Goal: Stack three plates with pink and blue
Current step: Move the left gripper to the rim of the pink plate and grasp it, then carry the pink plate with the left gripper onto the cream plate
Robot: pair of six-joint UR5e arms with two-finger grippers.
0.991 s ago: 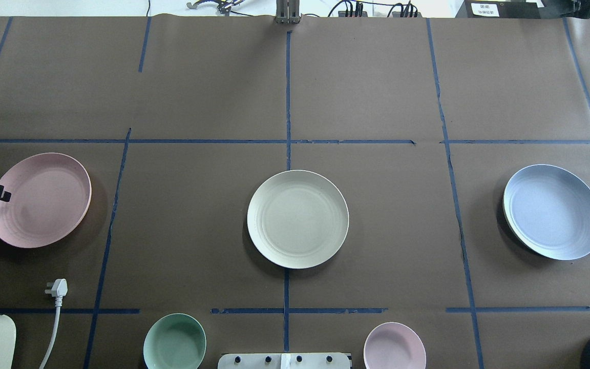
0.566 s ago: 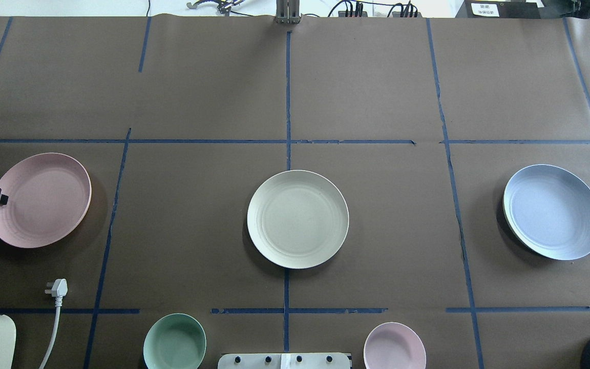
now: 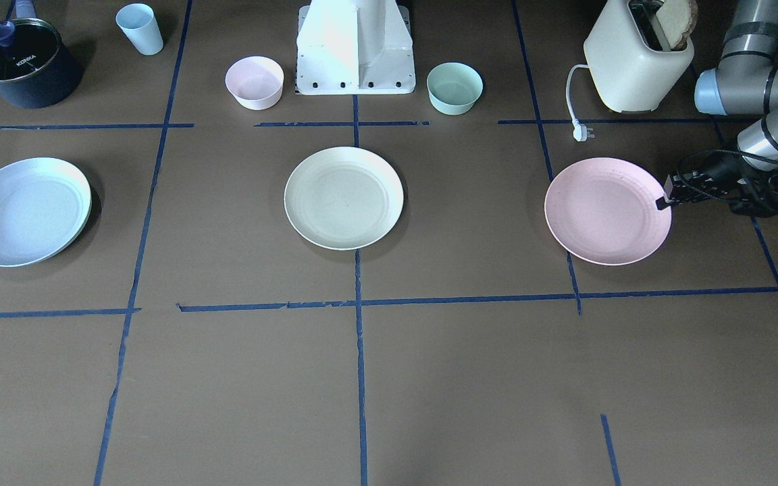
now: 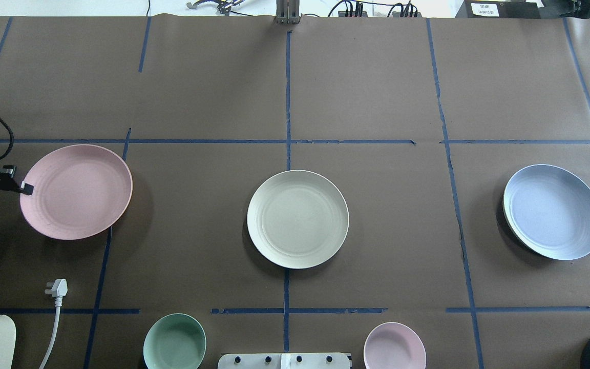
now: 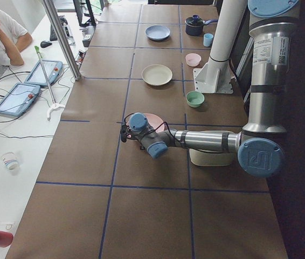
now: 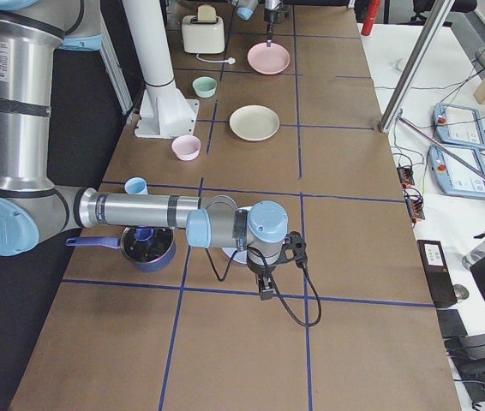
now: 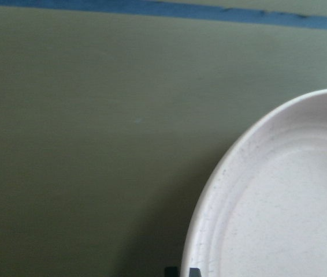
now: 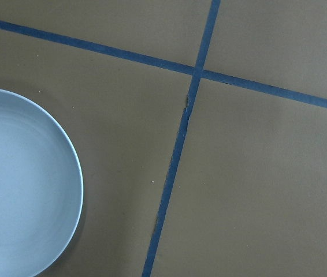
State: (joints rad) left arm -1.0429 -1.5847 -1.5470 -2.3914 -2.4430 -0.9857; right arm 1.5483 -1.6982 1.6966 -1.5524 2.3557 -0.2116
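Observation:
The pale pink plate (image 4: 76, 192) is at the table's left, held by its left rim in my left gripper (image 4: 24, 188), which is shut on it. The front view shows the same grip (image 3: 662, 201) on the pink plate (image 3: 607, 210). The left wrist view shows the plate's rim (image 7: 279, 196) just past the fingertips (image 7: 172, 271). The cream plate (image 4: 297, 219) lies in the middle. The pale blue plate (image 4: 553, 211) lies at the right. My right gripper (image 6: 266, 287) shows only in the exterior right view, beside the blue plate (image 8: 19, 184); it is wide open.
A mint bowl (image 4: 174, 342) and a small pink bowl (image 4: 394, 346) stand near the robot base (image 3: 355, 47). A toaster (image 3: 635, 57) with its loose plug (image 4: 57, 288) is at the near left. A dark pot (image 3: 21, 64) and a blue cup (image 3: 140, 28) stand at the near right.
My left gripper has moved right and slightly away from the robot, and the pink plate has come with it across the blue tape line. The cream and blue plates have not moved.

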